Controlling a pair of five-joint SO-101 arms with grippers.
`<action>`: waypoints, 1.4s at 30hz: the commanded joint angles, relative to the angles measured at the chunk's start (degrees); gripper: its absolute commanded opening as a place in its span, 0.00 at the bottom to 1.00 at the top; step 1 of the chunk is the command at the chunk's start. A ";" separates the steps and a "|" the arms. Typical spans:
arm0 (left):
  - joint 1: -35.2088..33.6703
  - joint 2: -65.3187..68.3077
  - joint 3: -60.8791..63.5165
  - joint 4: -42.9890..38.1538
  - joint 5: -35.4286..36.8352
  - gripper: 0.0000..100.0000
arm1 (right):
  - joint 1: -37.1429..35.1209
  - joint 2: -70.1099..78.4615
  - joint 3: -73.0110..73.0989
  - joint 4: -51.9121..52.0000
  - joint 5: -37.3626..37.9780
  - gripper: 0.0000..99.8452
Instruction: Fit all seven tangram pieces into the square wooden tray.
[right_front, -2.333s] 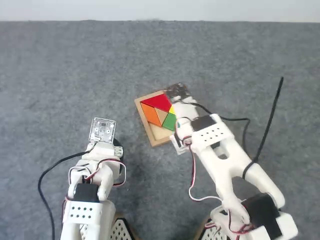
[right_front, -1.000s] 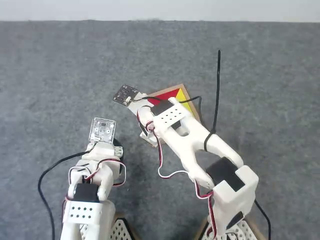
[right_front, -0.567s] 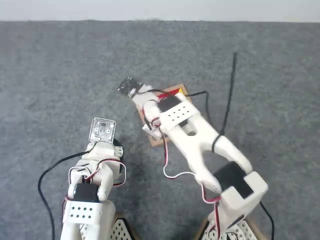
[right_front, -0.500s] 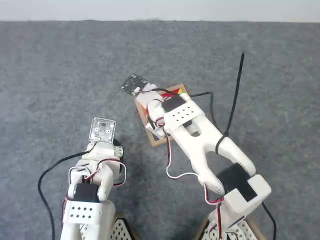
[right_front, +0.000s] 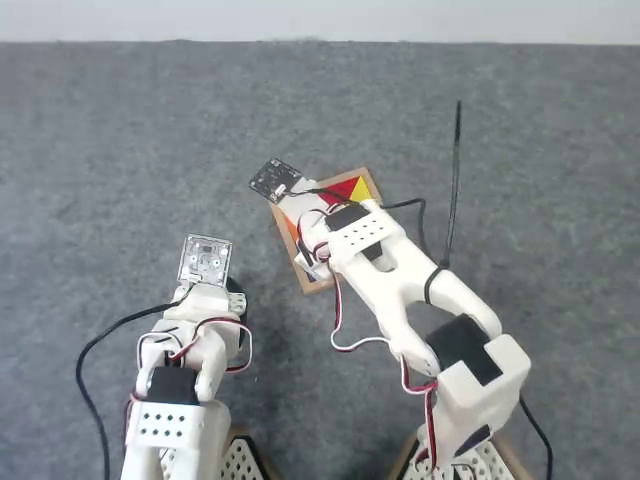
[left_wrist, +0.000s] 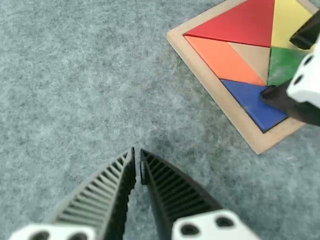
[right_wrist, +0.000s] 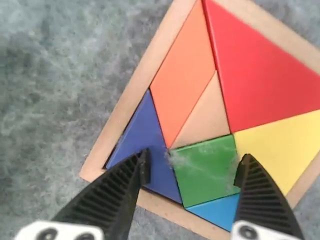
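Leftmost, one left arm (right_front: 190, 350) sits low at the near edge of the grey felt-like table (right_front: 100, 130), well apart from the puzzle. Its left gripper (left_wrist: 136, 151) hangs just above bare felt. Its two ribbed fingers are pressed almost together, with a thin slit between them and nothing held.

Toward the middle lies the one square wooden tray (right_wrist: 134, 95), flat on the felt and turned corner-on so it reads as a diamond. Inside it I count six coloured pieces:
- one large red triangle (right_wrist: 260, 70)
- one orange parallelogram (right_wrist: 185, 85) along the rim
- one yellow triangle (right_wrist: 280, 135)
- one green square (right_wrist: 205, 170)
- one dark blue triangle (right_wrist: 145, 125) against the rim
- one light blue triangle (right_wrist: 215, 210) beside the green square

Between orange, red and green sits one tan triangle (right_wrist: 205, 122). Whether it is a seventh piece in bare wood or the tray's floor, I cannot tell. The pieces lie flat, edges touching.

To the right, one right arm (right_front: 390, 265) stretches over the tray. Its right gripper (right_wrist: 195, 165) is spread wide and carries nothing. Its two fingers straddle the green square, one tip on the dark blue triangle and the other at the seam of green and yellow.
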 joint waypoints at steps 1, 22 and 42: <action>-0.26 -0.70 -0.48 0.09 0.35 0.02 | 0.57 1.71 -1.58 -0.57 -0.53 0.28; -0.26 -0.70 -0.48 0.09 0.35 0.02 | 6.20 -30.11 15.56 6.11 -3.08 0.06; -0.26 -0.70 -0.48 0.09 0.35 0.02 | 18.07 -64.92 54.68 -9.54 -2.64 0.06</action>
